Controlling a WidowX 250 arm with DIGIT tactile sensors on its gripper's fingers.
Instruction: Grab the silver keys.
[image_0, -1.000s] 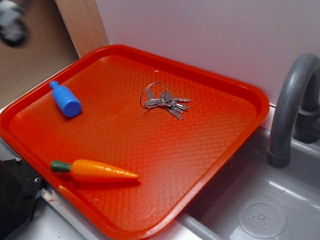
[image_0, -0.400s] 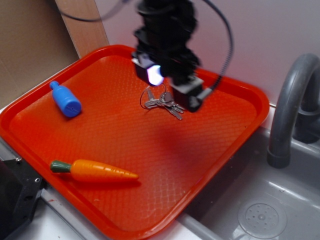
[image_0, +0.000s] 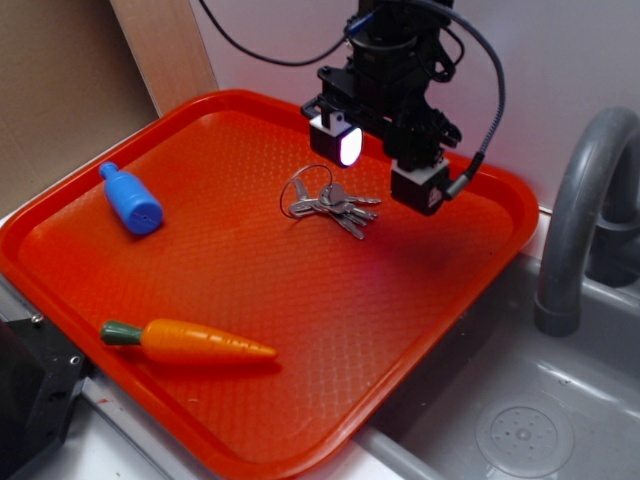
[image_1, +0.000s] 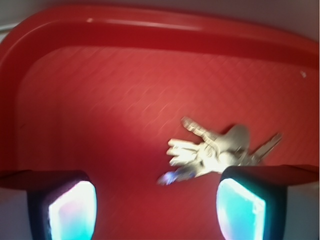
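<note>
The gripper (image_0: 383, 168) is hovering, fingers wide and empty, at about one o'clock of the silver keys (image_0: 330, 204) lying mid-tray (image_0: 250, 290), needing to centre, then descend

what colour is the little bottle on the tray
Blue, seen best in the exterior view: the bottle.

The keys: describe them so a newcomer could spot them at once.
Find the orange tray left of the sink. The keys lie in its far half, just below the open gripper. They are the only metal thing; the carrot and blue bottle are coloured toys.
</note>
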